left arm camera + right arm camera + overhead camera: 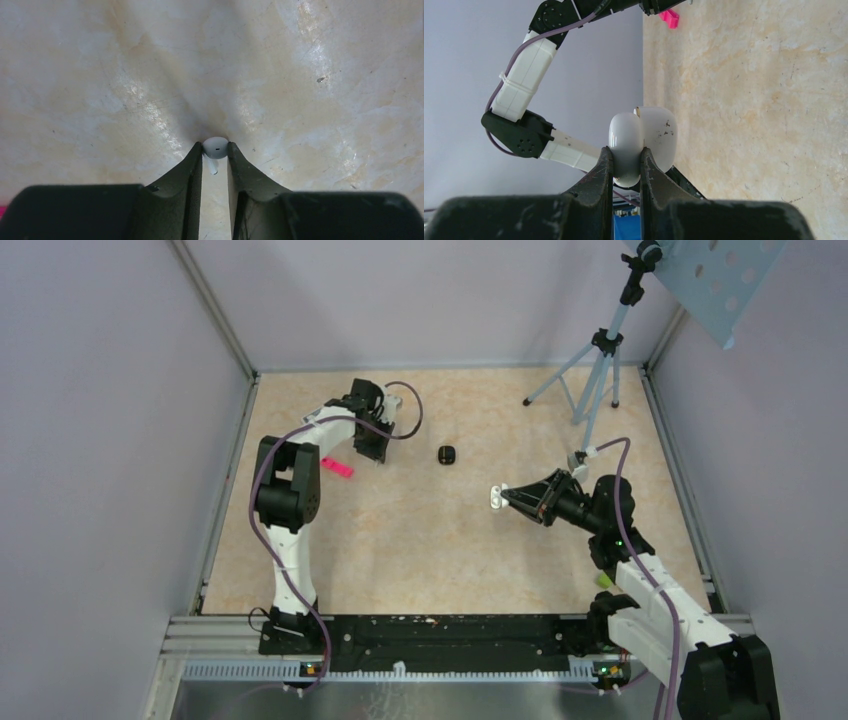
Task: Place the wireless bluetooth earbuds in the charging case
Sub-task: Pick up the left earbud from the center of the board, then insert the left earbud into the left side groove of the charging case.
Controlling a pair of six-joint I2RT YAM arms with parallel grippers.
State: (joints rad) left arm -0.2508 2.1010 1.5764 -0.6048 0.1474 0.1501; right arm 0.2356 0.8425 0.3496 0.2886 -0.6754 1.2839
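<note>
Your right gripper (626, 153) is clamped tight on the open white charging case (655, 137) at centre frame, and its inside is visible in the top view. Your left gripper (215, 154) is pinching a white earbud (215, 146) low against the table (325, 100), at centre frame.

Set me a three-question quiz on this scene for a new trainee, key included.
1. Pick one. What is pinched at the tips of the left gripper?
A) a pink block
B) a white earbud
C) nothing
2. True or false: the right gripper is shut on the white case.
3. In one word, what colour is the small block lying beside the left arm in the top view?

Key: 1 B; 2 true; 3 pink.
</note>
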